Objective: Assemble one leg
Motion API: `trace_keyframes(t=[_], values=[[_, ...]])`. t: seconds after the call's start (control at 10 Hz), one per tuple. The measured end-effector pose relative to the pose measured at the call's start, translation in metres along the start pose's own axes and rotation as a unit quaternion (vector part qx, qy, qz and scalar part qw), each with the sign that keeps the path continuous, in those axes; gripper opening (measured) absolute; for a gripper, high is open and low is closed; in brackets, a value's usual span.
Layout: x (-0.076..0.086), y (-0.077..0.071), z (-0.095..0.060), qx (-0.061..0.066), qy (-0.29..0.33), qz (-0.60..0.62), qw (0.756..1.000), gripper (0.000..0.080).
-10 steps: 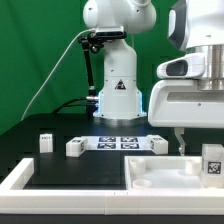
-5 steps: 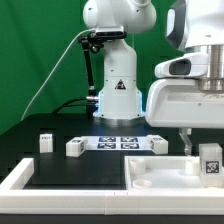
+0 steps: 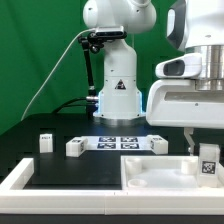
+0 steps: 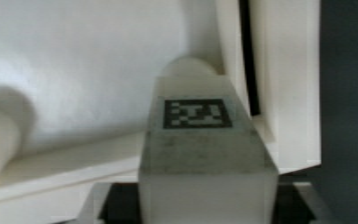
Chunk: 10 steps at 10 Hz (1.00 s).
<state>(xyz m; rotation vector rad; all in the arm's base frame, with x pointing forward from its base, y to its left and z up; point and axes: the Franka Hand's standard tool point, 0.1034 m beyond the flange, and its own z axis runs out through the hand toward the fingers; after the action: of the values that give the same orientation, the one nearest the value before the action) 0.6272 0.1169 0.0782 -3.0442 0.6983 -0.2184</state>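
Now the leg [image 3: 208,160], pinched in the gripper [image 3: 207,150], sits about where it did 0.5 s and 1.0 s ago, and its tagged face hangs just above the big white panel [image 3: 160,172] at about 4 o'clock in the exterior view. In the wrist view the leg [image 4: 201,150] fills the centre, tag up, clamped at its base between 2 dark jaws, with the panel [image 4: 69,90] pale behind it. Whether the leg's lower end already touches the panel cannot be told. Judgement: this reads as the final step to seat the leg near the panel's corner; alignment with the socket is the risk, and the socket itself is hidden.

Going further back, the black table [image 3: 60,165] holds a white rim piece [image 3: 20,178] at 8 o'clock. Behind the panel, at about the centre, lies the marker board [image 3: 120,142], with 1 loose leg [image 3: 75,147] just beside its 9 o'clock end and another [image 3: 158,144] at its 3 o'clock end. A 3rd loose leg [image 3: 44,142] stands apart further toward 9 o'clock. At 12 o'clock rises the arm's white base [image 3: 117,90], with a cable [image 3: 50,85] trailing toward 9 o'clock, against a green backdrop [image 3: 35,50].
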Motion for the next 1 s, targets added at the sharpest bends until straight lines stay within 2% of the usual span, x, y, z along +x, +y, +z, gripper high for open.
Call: trace_keyframes(t=[0.4,0.7,0.8,1.0], values=[[0.0008,0.0034,0.0003,-0.004,-0.002,0.242,0.970,0.0295],[-0.0009,0.0060,0.0004,-0.010,-0.009,0.428,0.904,0.0295],[-0.0017,0.0064,0.0005,-0.010,-0.013,0.486,0.874,0.0295],[-0.0032,0.0057,0.0005,-0.012,-0.017,0.552,0.834,0.0295]])
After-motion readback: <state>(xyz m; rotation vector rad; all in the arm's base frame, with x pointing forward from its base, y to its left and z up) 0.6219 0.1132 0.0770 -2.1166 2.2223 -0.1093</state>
